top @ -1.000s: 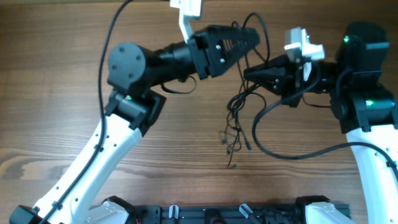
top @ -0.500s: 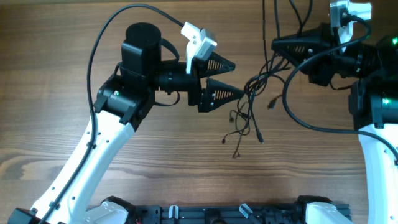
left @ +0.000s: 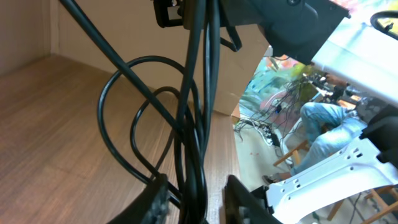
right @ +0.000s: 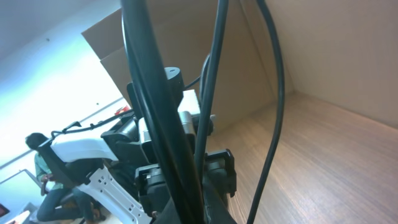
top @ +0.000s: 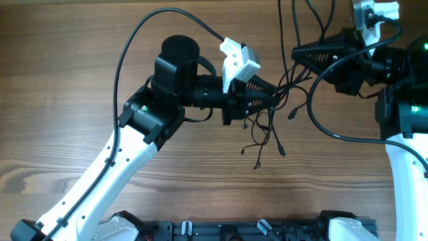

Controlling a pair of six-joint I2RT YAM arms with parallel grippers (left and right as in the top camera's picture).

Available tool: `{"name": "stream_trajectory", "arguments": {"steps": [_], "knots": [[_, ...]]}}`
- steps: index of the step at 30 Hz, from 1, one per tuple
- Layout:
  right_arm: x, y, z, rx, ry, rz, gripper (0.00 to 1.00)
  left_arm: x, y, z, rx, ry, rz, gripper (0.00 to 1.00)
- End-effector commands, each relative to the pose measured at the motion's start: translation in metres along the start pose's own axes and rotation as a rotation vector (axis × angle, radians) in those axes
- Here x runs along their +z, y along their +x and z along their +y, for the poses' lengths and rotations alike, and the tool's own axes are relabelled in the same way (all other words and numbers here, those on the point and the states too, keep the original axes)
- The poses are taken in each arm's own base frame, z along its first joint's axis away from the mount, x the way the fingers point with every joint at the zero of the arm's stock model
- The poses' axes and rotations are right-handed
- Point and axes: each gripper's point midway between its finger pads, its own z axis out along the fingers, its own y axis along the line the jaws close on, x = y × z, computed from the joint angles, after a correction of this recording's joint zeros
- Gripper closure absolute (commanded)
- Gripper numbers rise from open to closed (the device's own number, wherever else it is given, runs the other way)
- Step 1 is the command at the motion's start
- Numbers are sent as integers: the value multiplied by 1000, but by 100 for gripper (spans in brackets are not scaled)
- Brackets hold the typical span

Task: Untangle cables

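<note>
Well above the wooden tabletop (top: 60, 94), the left tool (top: 274, 100) hangs just right of centre, still closing around the cables (top: 262, 137), whose strands fill the narrow gap between its fingers (left: 155, 198) in the wrist view. Loose plug ends (top: 281, 152) trail below it toward the lower middle. At the upper right, the right tool (top: 296, 50) is clenched on the same cables, strands running to the top edge

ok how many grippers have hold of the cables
1 so far: the right gripper, gripping them at the top right; the left gripper is still closing around the cables.
</note>
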Motion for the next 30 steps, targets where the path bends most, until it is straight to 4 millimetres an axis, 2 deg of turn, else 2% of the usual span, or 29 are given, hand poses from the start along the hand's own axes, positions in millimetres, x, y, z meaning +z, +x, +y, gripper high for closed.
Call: {"name": "stream_trajectory", "arguments": {"steps": [1,3,6,8,10,11,12,13,14,19,22,23,24,27,29,30], "knots": [[0,-1,3,2,-12,9,96,-1,-3,-1,18,-11,-8,96],[-1,-3,-1,-1,5,-4,96,-1,-4,0,12,-16,-10,96],[-3,-14,-16,7,93,-70,91,-3,-6,25,-160,-165,-40,96],[-10,-20,-38,74,199,-133,92,-8,-5,46,-296,-281,-69,96],[-26,-17,-78,226,393,-217,91,-14,2,62,-419,-382,-85,96],[-37,-9,-99,314,507,-251,81,-16,6,66,-436,-409,-79,96],[-49,3,-118,397,618,-272,44,-16,8,66,-440,-409,-74,96],[-55,12,-127,445,676,-274,10,-16,8,66,-442,-410,-72,96],[-57,16,-129,459,692,-266,0,-16,8,66,-441,-409,-72,96],[-55,45,-128,471,704,-156,0,-18,7,71,-435,-439,-82,96],[-36,56,-102,508,528,-81,0,-27,6,87,-425,-545,-110,96],[-36,59,-101,530,531,-74,0,-29,6,91,-423,-571,-118,96],[-39,67,-105,569,567,-68,0,-32,6,96,-422,-600,-125,96],[-69,96,-135,761,848,-105,0,-37,7,102,-422,-648,-133,96],[-68,97,-134,743,842,-91,0,-37,7,102,-422,-647,-133,96],[-60,95,-127,673,777,-49,0,-37,7,102,-422,-646,-133,96]]}}
